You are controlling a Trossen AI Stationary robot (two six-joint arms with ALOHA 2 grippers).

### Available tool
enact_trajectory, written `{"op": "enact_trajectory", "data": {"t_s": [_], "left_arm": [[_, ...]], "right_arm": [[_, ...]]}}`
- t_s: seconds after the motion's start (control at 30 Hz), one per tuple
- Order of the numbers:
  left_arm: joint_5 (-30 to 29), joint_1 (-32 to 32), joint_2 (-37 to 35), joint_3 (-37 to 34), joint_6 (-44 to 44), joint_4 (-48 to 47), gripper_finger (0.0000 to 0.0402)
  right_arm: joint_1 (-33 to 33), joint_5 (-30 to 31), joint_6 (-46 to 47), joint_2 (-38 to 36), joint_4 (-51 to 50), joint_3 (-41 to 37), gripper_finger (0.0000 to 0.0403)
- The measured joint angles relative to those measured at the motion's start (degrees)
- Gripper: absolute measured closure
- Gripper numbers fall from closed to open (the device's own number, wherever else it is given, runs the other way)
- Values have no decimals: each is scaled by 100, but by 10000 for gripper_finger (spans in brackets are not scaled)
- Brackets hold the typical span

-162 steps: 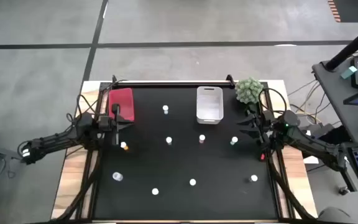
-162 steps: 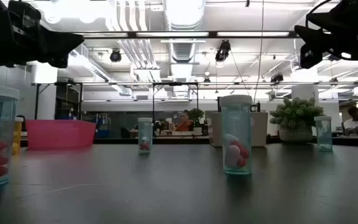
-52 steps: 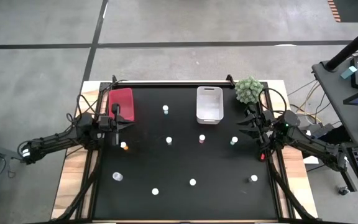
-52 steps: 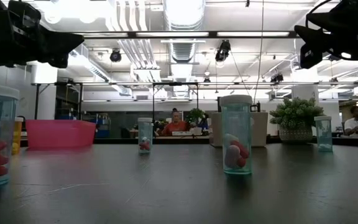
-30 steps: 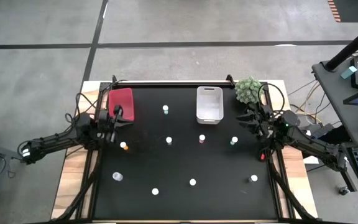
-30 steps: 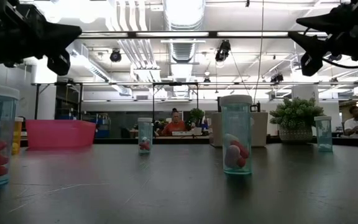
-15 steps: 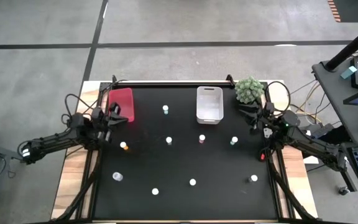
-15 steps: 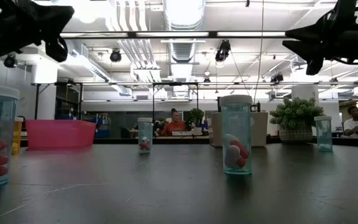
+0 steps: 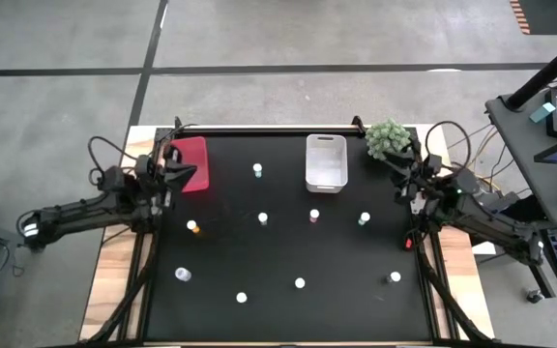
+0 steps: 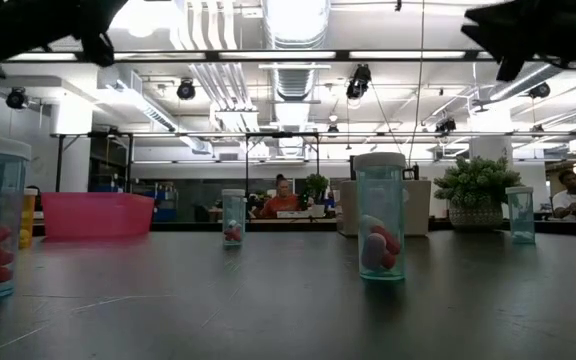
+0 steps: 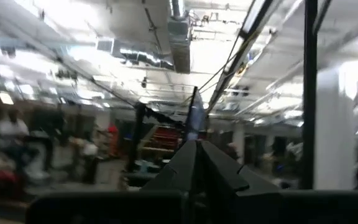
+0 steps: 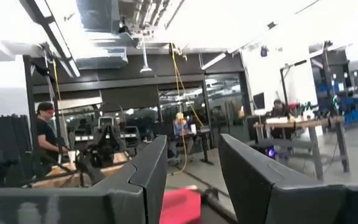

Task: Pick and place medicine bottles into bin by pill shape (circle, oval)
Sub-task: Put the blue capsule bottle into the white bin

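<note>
Several tiny white-capped medicine bottles stand upright on their bases, scattered over the black table (image 9: 288, 251): one far (image 9: 257, 170), an orange one (image 9: 192, 227), three in a middle row (image 9: 263, 218) (image 9: 314, 216) (image 9: 364, 219), others nearer (image 9: 300, 283). In the low view a clear bottle with pink pills (image 10: 380, 220) stands closest. My left gripper (image 9: 177, 166) hangs raised beside the red bin (image 9: 190, 155), shut and empty (image 11: 194, 144). My right gripper (image 9: 396, 172) hangs raised near the table's right edge, open and empty (image 12: 192, 140).
A white bin (image 9: 325, 161) stands at the far middle and a green spiky plant ball (image 9: 388, 138) at the far right corner. Cables run along both table sides. People show in the room beyond the table.
Both grippers have risen and tipped upward, each drawing back toward its own side and the table's far edge; in the low view they have climbed to the picture's top. No bottle has moved.
</note>
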Motion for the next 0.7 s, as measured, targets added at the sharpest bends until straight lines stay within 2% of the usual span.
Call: {"op": "enact_trajectory", "data": {"t_s": [0.17,0.27,0.57,0.7], "left_arm": [[1,0,409,300,1404,-2,395],[1,0,510,305,1943,-4,395],[7,0,605,275,1970,-189,395],[218,1,520,267,1544,-454,395]], "right_arm": [[0,-1,-120,646,-48,690,266],[0,-1,-26,1144,-60,1154,266],[0,-325,244,2738,-461,2468,266],[0,-308,395,3431,-571,2966,266]]}}
